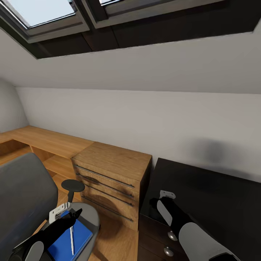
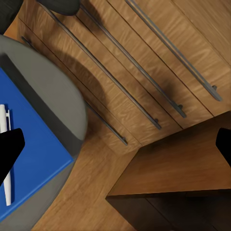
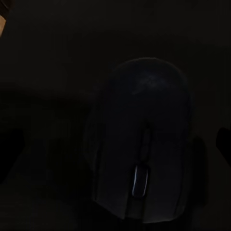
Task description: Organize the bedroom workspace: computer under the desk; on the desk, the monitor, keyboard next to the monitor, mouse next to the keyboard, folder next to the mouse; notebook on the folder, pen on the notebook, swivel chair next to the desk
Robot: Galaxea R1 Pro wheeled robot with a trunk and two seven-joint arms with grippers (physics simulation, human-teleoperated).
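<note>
Head view is taken up at its left by the swivel chair (image 1: 25,195), whose grey back and seat are seen with one black armrest (image 1: 72,186) standing above the seat edge. On the seat the folder (image 1: 78,235) is laid flat, and the pen (image 1: 71,240) is laid on top of it. The left tool (image 1: 70,214) is held just above the folder's far end. In the left wrist view its two dark fingertips (image 2: 9,149) are spread wide apart with nothing between them, so it is released; the pen (image 2: 6,154) is seen beside one fingertip on the folder (image 2: 33,154), with the grey seat (image 2: 57,96) around it.

Between chair and desk a wooden dresser (image 1: 112,181) with long bar handles is set on the wood floor (image 1: 116,243). Further right the black surface (image 1: 210,195) with its drawer knobs (image 1: 172,235) is seen, and the right tool (image 1: 163,198) is held low over its corner. In the right wrist view the mouse (image 3: 139,144) is shown lying on the dark surface directly under that tool, centred between the fingertips (image 3: 10,151), which are spread clear of its sides and not touching it: released.
</note>
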